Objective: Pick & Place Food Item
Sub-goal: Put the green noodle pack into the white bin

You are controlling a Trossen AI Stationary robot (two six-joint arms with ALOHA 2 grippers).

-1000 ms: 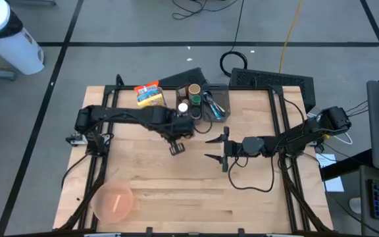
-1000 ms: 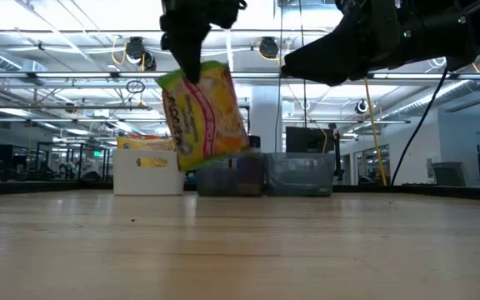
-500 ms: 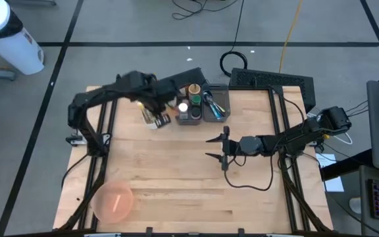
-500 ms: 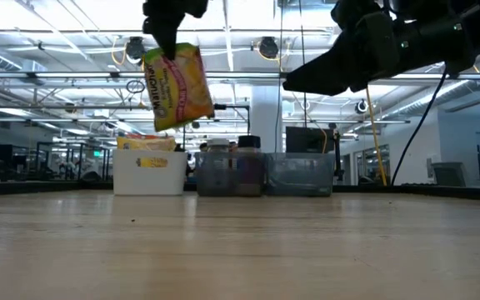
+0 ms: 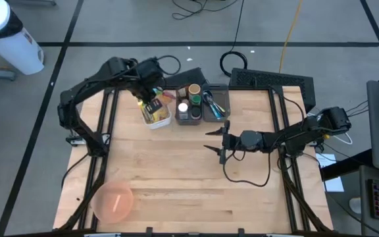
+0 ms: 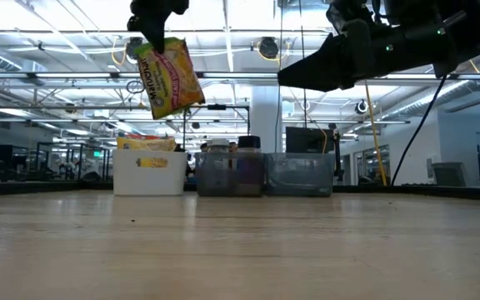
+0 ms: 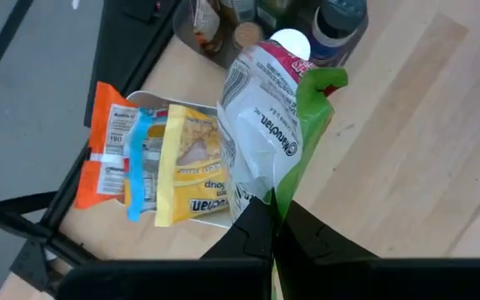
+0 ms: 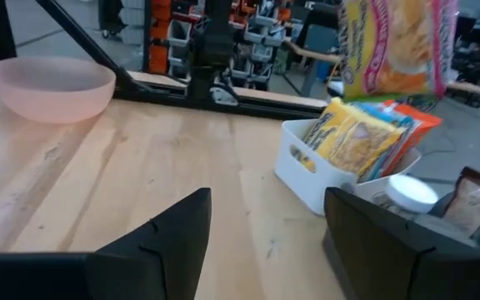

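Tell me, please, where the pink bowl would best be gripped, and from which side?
Grip the pink bowl by its thin rim, coming straight down from above. It sits upright near the table's front left corner, mouth open upward, so one side of the jaws could probably slip inside.

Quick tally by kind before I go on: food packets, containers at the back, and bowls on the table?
Food packets: 4, one held up by the left gripper, three in the white bin
Containers at the back: 3
Pink bowl: 1
Total: 8

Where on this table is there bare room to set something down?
Bare wood runs from the pink bowl across the front edge and middle, up to the right gripper. The back edge is crowded: white bin and dark bins, with the left gripper holding a noodle packet above.
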